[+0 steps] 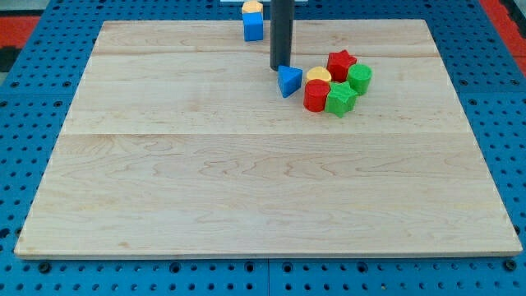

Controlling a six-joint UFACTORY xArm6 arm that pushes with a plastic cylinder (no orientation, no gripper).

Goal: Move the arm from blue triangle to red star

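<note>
In the camera view, the rod's tip [280, 67] touches the blue triangle [288, 80] at its upper-left edge; there is no pincer. The red star [341, 62] lies to the tip's right on the surface [246, 181], beyond the yellow block [319, 75].

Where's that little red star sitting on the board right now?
The red star sits near the view's top, right of centre, at the back of a block cluster, beside the yellow block and green block. My tip rests left, by the blue triangle.
</note>
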